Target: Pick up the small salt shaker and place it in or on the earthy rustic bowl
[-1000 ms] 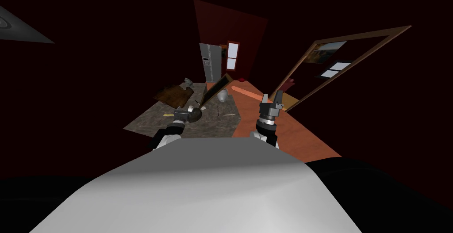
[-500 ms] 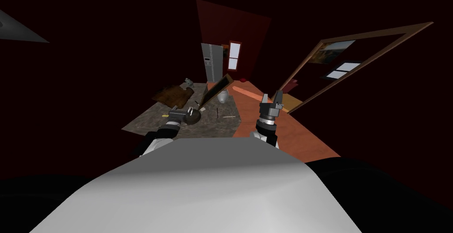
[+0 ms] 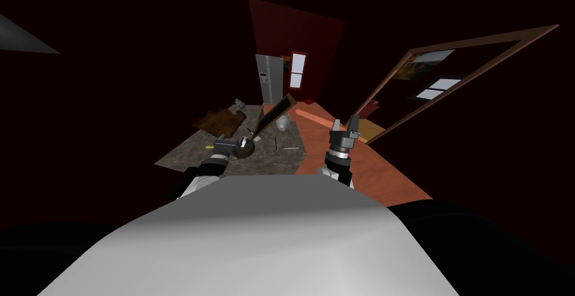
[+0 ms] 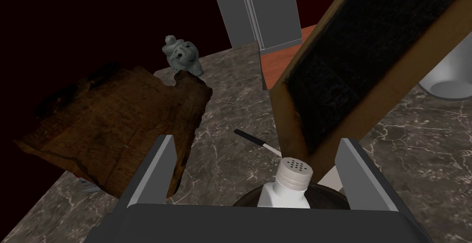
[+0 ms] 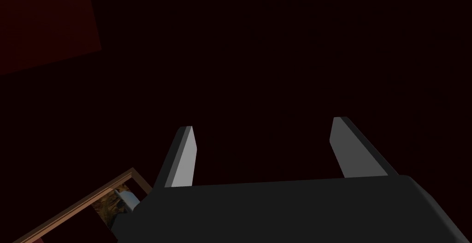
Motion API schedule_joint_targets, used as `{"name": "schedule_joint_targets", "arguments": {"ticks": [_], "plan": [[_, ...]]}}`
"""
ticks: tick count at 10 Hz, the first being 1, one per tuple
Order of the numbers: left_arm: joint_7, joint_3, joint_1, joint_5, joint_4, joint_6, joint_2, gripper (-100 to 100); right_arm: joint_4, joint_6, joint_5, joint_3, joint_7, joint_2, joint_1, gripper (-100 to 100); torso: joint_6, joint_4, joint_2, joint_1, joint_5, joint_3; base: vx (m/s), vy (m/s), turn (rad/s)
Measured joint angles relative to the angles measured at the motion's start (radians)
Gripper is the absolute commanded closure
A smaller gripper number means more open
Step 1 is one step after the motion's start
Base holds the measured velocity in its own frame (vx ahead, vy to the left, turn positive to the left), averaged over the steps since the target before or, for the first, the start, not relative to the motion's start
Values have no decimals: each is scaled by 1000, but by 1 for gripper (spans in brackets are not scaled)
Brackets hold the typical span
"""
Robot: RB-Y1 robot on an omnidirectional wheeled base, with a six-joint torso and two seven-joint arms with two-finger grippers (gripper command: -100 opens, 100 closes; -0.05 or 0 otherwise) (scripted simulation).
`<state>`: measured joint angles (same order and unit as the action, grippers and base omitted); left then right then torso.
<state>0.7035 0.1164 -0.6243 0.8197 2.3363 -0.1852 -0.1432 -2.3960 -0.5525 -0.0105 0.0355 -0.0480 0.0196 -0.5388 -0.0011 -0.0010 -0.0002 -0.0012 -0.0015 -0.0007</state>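
since the white salt shaker (image 4: 289,186) stands upright inside the dark bowl (image 4: 328,195) on the marbled counter (image 4: 230,97), the placing looks done. the left gripper (image 4: 256,144) has its 2 fingers spread wide around it, gripping nothing; only withdrawal seems left. the right gripper (image 5: 262,136) hangs spread and empty.

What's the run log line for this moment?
left hand: open, straddling shaker, not touching | salt shaker: upright in dark bowl | bowl on marbled counter | right hand: open, idle
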Motion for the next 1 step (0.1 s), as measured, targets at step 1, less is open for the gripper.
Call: {"name": "schedule_joint_targets", "arguments": {"ticks": [1], "plan": [[0,0,0,0,0,0,0,0,0,0,0,0,0,0,0,0,0,0,0,0,0,0,0,0,0]]}}
